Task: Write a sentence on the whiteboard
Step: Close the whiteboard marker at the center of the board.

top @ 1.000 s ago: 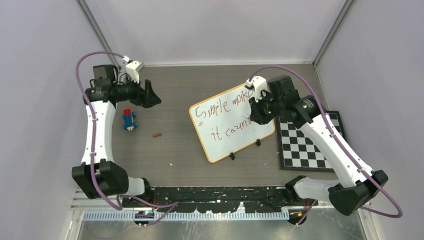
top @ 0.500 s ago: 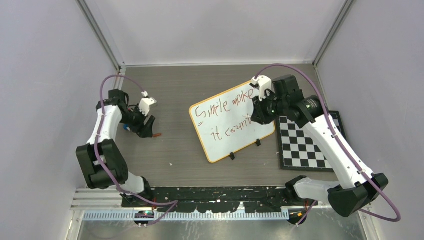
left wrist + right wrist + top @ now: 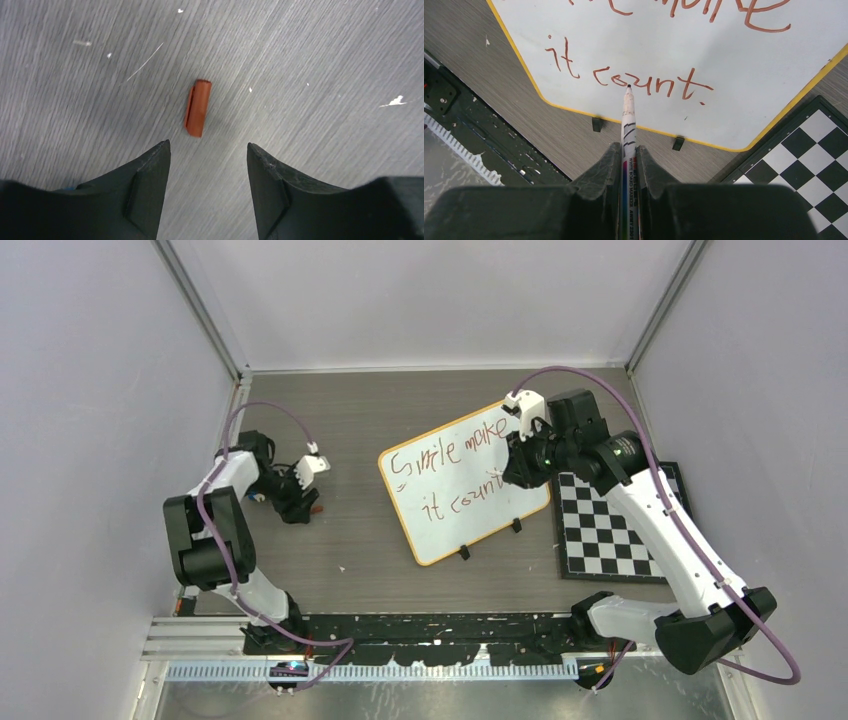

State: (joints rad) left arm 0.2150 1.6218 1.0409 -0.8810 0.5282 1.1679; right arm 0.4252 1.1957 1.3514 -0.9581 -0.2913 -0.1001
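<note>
The whiteboard [image 3: 470, 515] lies tilted at mid-table, its yellow rim and two black feet towards me. The sentence [image 3: 447, 455] is in red-brown marker: "Smile make" above "it count." [image 3: 644, 81]. My right gripper [image 3: 628, 146] is shut on a whiteboard marker [image 3: 628, 125]. The marker's tip points at the word "count"; I cannot tell if it touches the board [image 3: 664, 40]. In the top view the right gripper [image 3: 520, 468] hangs over the board's right edge. My left gripper [image 3: 207, 144] stands open just above the table. A red-orange cap [image 3: 198, 107] lies just beyond its fingertips.
A black-and-white checkered mat [image 3: 610, 530] lies right of the board, its corner also in the right wrist view [image 3: 819, 150]. A small blue toy [image 3: 257, 496] is mostly hidden behind the left wrist. A black rail [image 3: 430, 625] runs along the near edge, and walls close in three sides.
The left arm came down to the cap on the table, its jaws narrowing. The right gripper shifted slightly, then held still with the marker.
</note>
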